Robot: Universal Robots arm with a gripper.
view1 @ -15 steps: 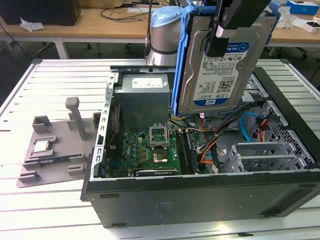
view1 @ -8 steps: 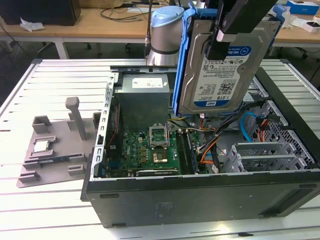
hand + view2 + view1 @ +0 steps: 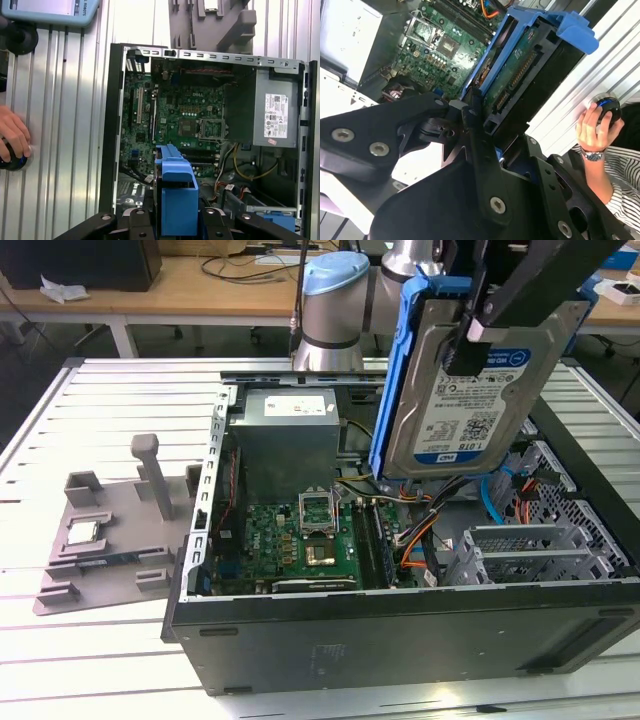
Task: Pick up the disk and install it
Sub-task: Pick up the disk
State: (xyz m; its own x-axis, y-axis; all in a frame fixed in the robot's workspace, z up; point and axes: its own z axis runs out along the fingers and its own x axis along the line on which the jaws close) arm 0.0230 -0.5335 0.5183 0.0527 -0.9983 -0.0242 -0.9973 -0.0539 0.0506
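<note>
Blue-framed disk [image 3: 460,410] hangs pinched between the fingers [image 3: 490,315] above the open case [image 3: 400,640]; orange cables [image 3: 425,535] at its six o'clock could snag it.

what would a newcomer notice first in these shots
First, the disk, a silver hard drive in a blue carrier, held tilted in the air by the gripper above the open computer case. Next, the green motherboard exposed inside the case, and a person's hand resting on a round knob on the slatted table beside it.
</note>
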